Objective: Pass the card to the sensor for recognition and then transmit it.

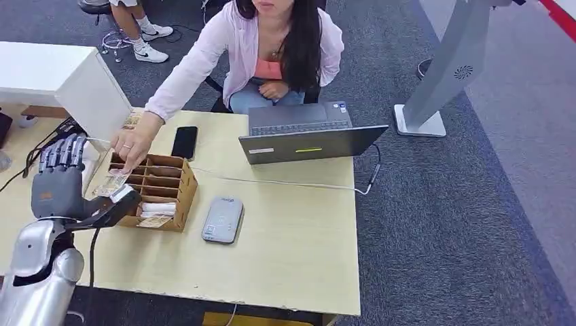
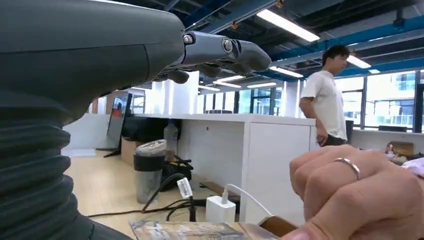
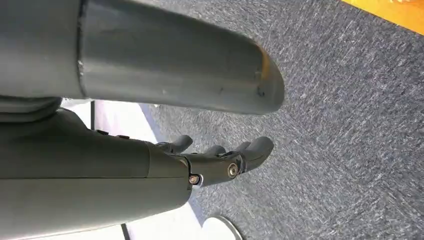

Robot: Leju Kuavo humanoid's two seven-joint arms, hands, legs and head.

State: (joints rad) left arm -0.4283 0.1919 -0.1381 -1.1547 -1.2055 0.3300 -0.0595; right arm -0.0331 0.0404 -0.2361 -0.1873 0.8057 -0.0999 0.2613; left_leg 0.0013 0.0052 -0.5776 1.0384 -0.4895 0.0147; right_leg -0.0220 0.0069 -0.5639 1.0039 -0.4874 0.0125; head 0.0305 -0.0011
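My left hand (image 1: 60, 178) is raised at the table's left edge, fingers pointing forward and thumb stretched toward the wooden card box (image 1: 163, 182). A patterned card (image 1: 110, 185) lies just above the thumb, and no finger closes on it. The card (image 2: 185, 231) is also in the left wrist view, below my fingers (image 2: 220, 50). A person's hand (image 1: 132, 146) reaches down to the card, and the ringed hand (image 2: 360, 200) sits right beside it. The grey card sensor (image 1: 223, 219) lies flat to the right of the box. My right hand (image 3: 220, 160) hangs over carpet, holding nothing.
A black phone (image 1: 185, 142) and an open laptop (image 1: 306, 136) lie at the far side of the table (image 1: 285, 258), with a cable running across. A white cabinet (image 1: 88, 88) stands at the left. The person sits behind the table. A grey stand (image 1: 441, 75) is at the right.
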